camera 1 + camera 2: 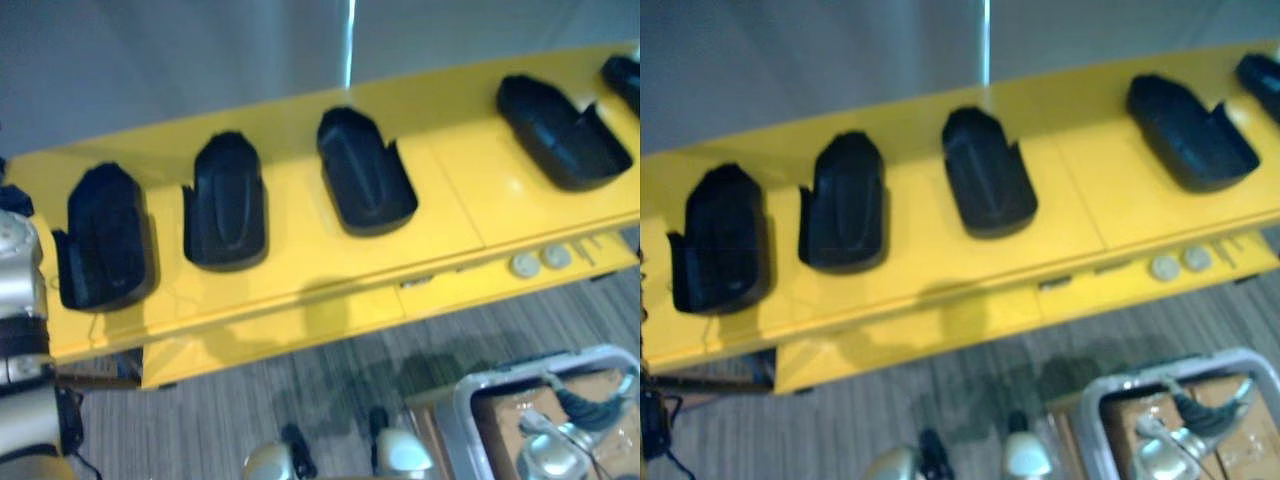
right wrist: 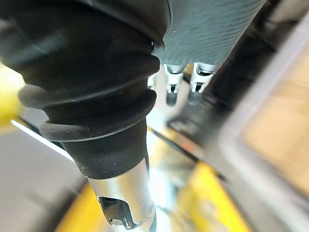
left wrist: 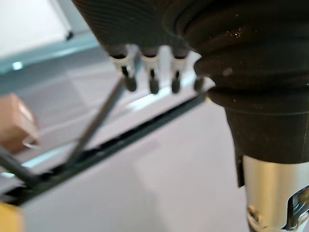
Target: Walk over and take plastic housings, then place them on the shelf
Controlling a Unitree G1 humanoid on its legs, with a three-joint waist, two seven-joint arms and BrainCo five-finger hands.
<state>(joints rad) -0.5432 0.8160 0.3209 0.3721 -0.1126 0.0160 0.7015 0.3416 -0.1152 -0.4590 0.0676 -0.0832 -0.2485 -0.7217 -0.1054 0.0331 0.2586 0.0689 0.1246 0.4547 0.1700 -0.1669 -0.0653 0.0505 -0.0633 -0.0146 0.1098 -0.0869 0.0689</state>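
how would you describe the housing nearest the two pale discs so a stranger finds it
Find the long yellow shelf and pass the three black housings grouped toward its left end. After a wider bare gap lies this housing, just behind two pale round discs on the front ledge. It stands off from those three and slants more steeply.
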